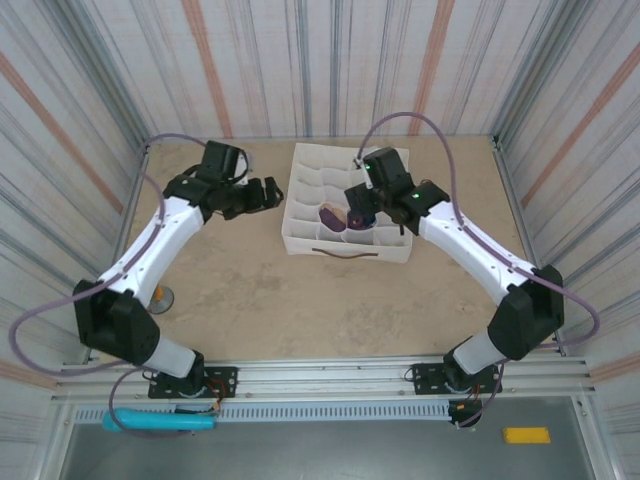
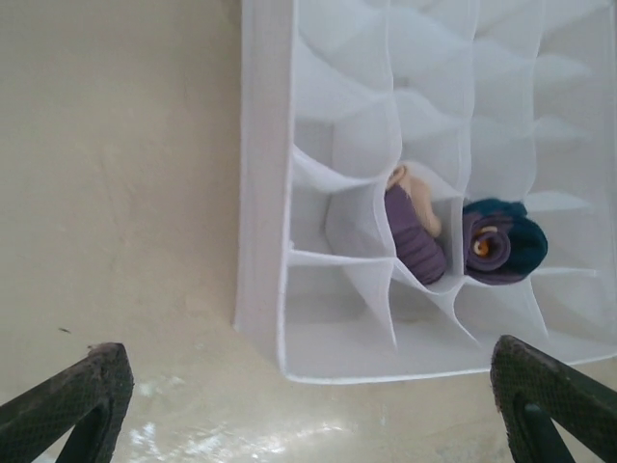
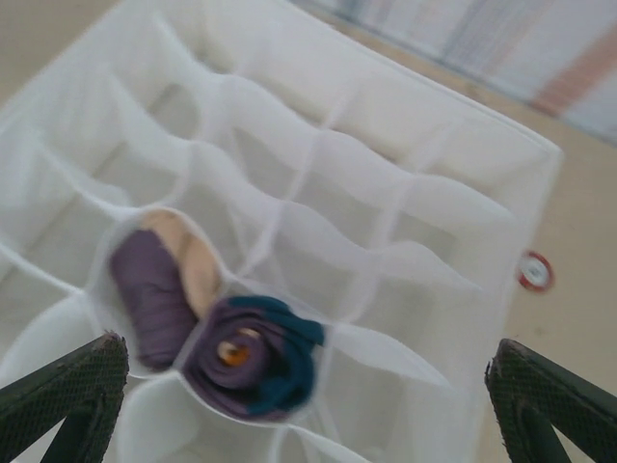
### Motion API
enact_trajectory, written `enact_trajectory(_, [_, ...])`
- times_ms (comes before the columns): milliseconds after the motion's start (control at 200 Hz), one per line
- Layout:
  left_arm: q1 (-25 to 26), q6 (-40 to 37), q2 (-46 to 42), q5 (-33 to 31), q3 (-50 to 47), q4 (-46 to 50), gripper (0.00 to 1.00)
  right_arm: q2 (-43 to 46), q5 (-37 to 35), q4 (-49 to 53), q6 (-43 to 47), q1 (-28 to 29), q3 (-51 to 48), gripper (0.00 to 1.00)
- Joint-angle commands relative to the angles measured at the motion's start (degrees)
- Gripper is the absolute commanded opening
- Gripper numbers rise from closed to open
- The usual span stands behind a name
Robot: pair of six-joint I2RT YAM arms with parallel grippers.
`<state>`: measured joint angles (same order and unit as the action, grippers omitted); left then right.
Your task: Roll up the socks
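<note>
Blurry frame. Right gripper [image 3: 308, 400] has its jaws spread wide, with 1 black fingertip [image 3: 72, 391] in each bottom corner. Under it is a white fabric organizer [image 3: 453, 125] with honeycomb cells. 2 rolled socks [image 3: 207, 333] sit in 2 adjacent cells at lower left. The purple-peach roll [image 3: 154, 294] is on the left. The purple-teal roll [image 3: 255, 362], orange at its centre, is pressed against its right. A small red-and-white round item [image 3: 533, 271] lies on the tan table [image 3: 578, 251], just beside the organizer's right edge.
</note>
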<state>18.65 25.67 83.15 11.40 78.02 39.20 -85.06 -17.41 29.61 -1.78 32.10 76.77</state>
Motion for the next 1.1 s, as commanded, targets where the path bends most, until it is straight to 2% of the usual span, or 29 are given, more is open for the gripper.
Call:
enact_trajectory(0, [-2.5, -10.1, -5.2, -5.3, -5.3, -4.3, 0.99, 5.1, -2.5, 0.1, -5.8, -5.3, -5.2, 0.99])
enact_trajectory(70, [-3.1, -15.3, -8.3, -10.5, -9.4, -8.3, 0.99, 8.6, -2.8, -1.3, -7.2, -8.8, -9.5, 0.99])
enact_trajectory(145, [-5.2, -19.2, -10.9, -11.3, -13.8, -13.2, 0.99, 12.6, -1.6, -3.8, -8.8, -12.9, -14.6, 0.99])
enact_trajectory(311, [-14.3, -22.0, -13.9, -6.0, -22.5, -21.5, 0.99, 23.0, -0.9, -20.7, -4.7, -18.0, -31.4, 0.99])
enact_trajectory(391, [-18.1, -24.3, -15.5, -7.0, -28.1, -27.0, 0.99, 26.3, 0.7, -27.3, -3.2, -20.8, -38.1, 0.99])
enact_trajectory(496, [-22.0, -25.6, -18.0, -6.6, -37.9, -37.8, 0.99, 26.5, 2.6, -30.2, -4.3, -24.9, -42.6, 0.99])
enact_trajectory(566, [-25.0, -23.5, -18.7, -1.0, -43.6, -46.1, 0.99, 25.0, 3.9, -33.2, -4.6, -26.9, -45.0, 0.99])
enact_trajectory(641, [-26.8, -22.0, -17.7, 1.7, -48.1, -54.0, 0.99, 23.5, 3.2, -38.4, -4.3, -28.0, -48.0, 0.99])
enact_trajectory(741, [-26.6, -22.0, -13.6, 4.7, -52.1, -65.0, 0.99, 21.3, 2.3, -47.5, -3.9, -29.1, -52.6, 0.99])
enact_trajectory(872, [-24.9, -23.1, -6.8, 2.4, -56.1, -77.8, 0.99, 18.0, 2.9, -61.8, -3.3, -29.7, -58.7, 0.99])
enact_trajectory(902, [-24.4, -24.1, -6.3, 2.2, -55.8, -77.9, 0.99, 16.9, 3.3, -66.4, -3.3, -29.9, -60.1, 0.99])
enact_trajectory(942, [-22.8, -26.0, -6.6, -0.7, -54.9, -76.0, 0.99, 15.2, 4.3, -71.7, -2.7, -30.1, -62.0, 0.99])
enact_trajectory(987, [-20.6, -28.4, -5.9, -3.8, -56.0, -79.5, 0.99, 13.8, 4.9, -74.4, -2.2, -29.9, -62.4, 0.99])
enact_trajectory(1092, [-18.4, -29.8, -1.4, -6.6, -57.5, -85.5, 0.99, 9.2, 8.4, -80.9, -0.9, -30.1, -62.2, 0.99])
